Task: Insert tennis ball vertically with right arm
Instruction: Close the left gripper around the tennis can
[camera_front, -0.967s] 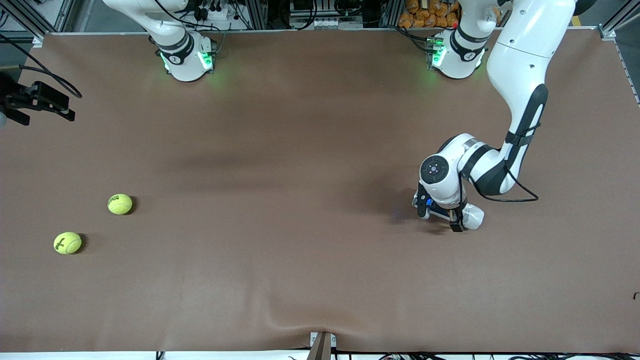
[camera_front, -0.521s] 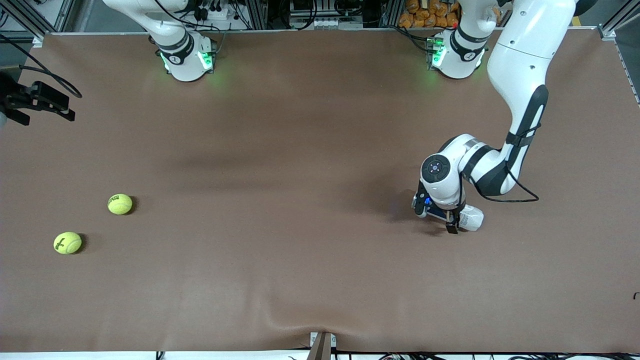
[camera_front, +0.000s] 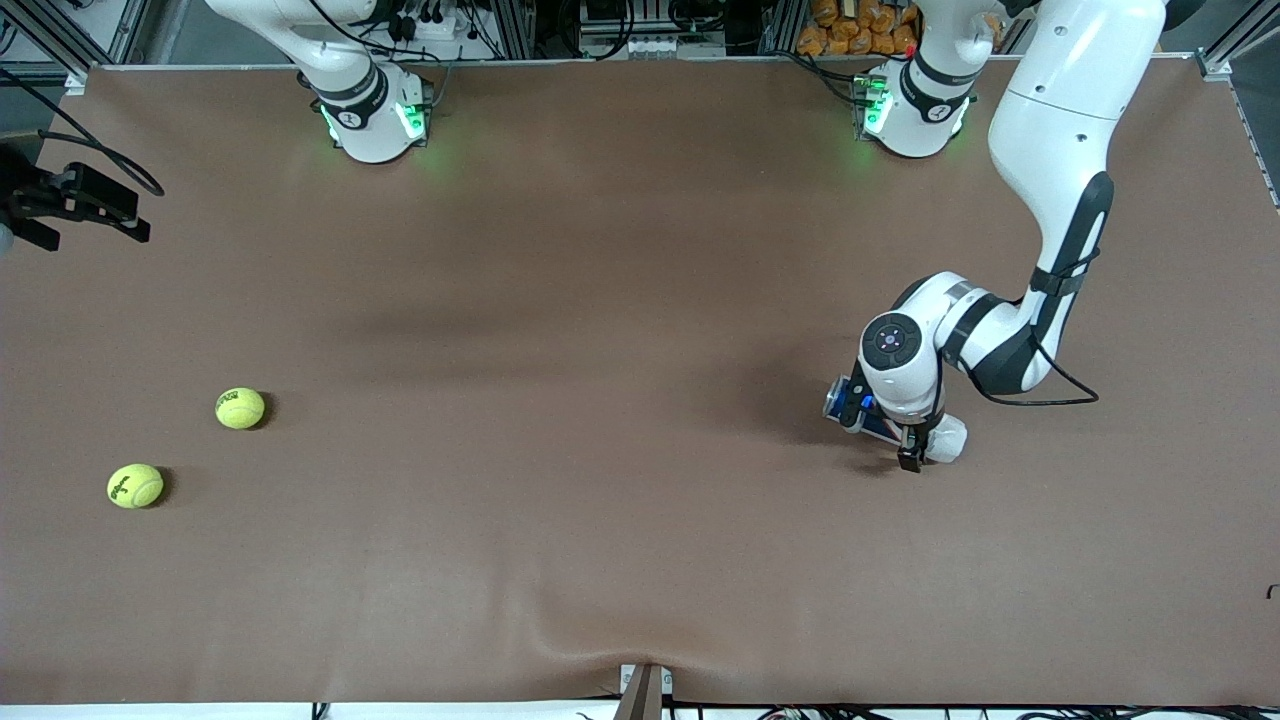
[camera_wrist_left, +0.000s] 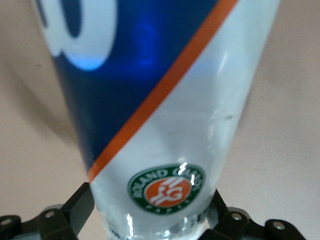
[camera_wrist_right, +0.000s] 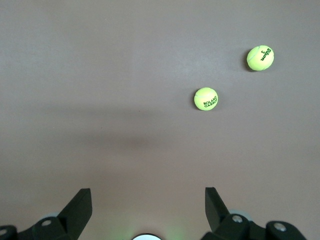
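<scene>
Two tennis balls, yellow-green, both loose on the brown table (camera_front: 620, 520) toward the right arm's end. With twelve o'clock taken at the robots' bases in the front view, both lie at about eight o'clock from the table's middle: the farther ball (camera_front: 240, 408) and the nearer ball (camera_front: 135, 485), close but apart. One right gripper (camera_front: 80, 215), raised over the table's edge at that same end, its jaws spread wide and holding nothing. From it the balls lie down toward five o'clock, the farther ball seemingly the shorter reach. One tennis ball can (camera_front: 945, 437), blue and white with an orange stripe and a Roland Garros badge, at about four o'clock from the table's middle. Its long axis appears to run low along a ten-to-four line, not upright; its mouth is not visible. One left gripper (camera_front: 908, 452), set astride the can, though a firm clamp cannot be told. The coming move likely depends on the can being stood on end, since both balls lie well apart from it.
</scene>
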